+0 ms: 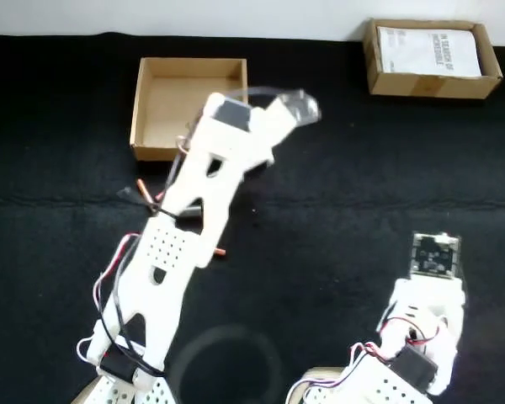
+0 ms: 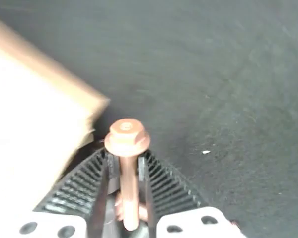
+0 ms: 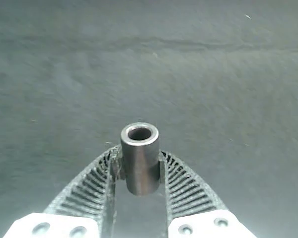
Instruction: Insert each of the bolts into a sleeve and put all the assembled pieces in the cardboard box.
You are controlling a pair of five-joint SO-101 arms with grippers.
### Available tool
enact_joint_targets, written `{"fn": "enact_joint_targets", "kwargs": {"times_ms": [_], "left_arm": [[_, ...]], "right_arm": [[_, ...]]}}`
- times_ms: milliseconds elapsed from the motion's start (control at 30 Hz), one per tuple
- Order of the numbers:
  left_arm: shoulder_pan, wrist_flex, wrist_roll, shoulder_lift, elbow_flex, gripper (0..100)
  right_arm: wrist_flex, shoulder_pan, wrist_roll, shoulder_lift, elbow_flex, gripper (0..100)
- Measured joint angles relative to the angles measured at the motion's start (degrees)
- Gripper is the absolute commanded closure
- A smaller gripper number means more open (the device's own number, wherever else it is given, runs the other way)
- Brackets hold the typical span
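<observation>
Gripping a bolt [image 2: 126,141], the left hand [image 2: 125,163] is closed on it; the right hand [image 3: 139,161] clamps a sleeve [image 3: 139,148]. Insertion and placement in the cardboard box [image 1: 172,101] apparently remain.

Left pincer [image 2: 125,161] and right pincer [image 3: 139,157] each clamped.

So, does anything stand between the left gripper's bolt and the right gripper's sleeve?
Nothing visible: only bare table lies between the bolt in the left gripper and the sleeve in the right gripper.
</observation>
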Motion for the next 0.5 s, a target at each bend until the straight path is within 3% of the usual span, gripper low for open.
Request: {"fn": "enact_joint_targets", "kwargs": {"times_ms": [133, 367, 500], "left_arm": [[-2.2, 0.1, 7.8, -8.1, -3.0, 99], [-6.9, 0.4, 9.6, -23.3, -3.0, 99], [-9.3, 0.4, 10.0, -31.7, -3.1, 99]], "right_arm": [[0.0, -7.5, -10.5, 0.0, -2.4, 99.1], [0.0, -24.9, -31.7, 0.0, -8.4, 99.1], [-0.2, -32.9, -38.5, 0.0, -9.6, 99.1]]}}
